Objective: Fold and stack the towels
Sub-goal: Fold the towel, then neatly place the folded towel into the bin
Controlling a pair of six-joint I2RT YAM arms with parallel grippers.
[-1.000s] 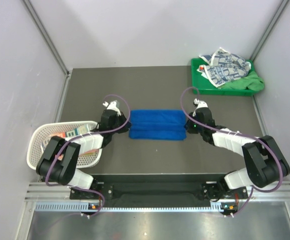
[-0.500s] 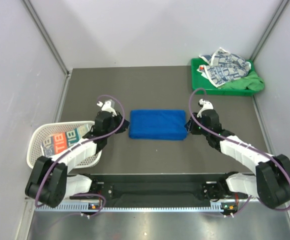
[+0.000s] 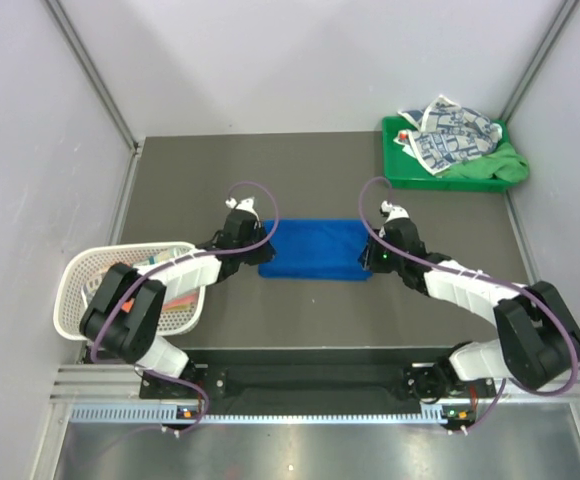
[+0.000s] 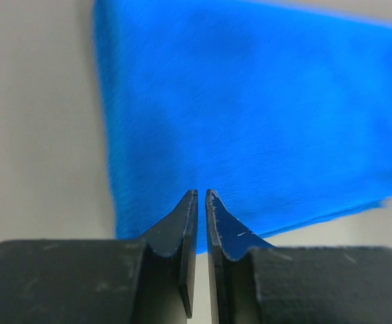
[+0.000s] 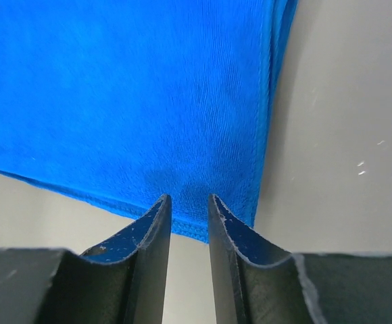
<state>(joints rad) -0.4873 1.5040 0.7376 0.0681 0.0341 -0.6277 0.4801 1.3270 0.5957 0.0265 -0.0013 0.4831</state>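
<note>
Both pincers at the ends of the blue towel [image 3: 315,250].
It lies flat, mid-tabletop [image 3: 310,180]. The left pincer [image 4: 201,196] hangs over the towel's left end, jaws all but closed with only a hairline slit and nothing seen pinched. The right pincer [image 5: 188,199] is over the towel's right end, jaws narrowly parted, holding nothing.
</note>
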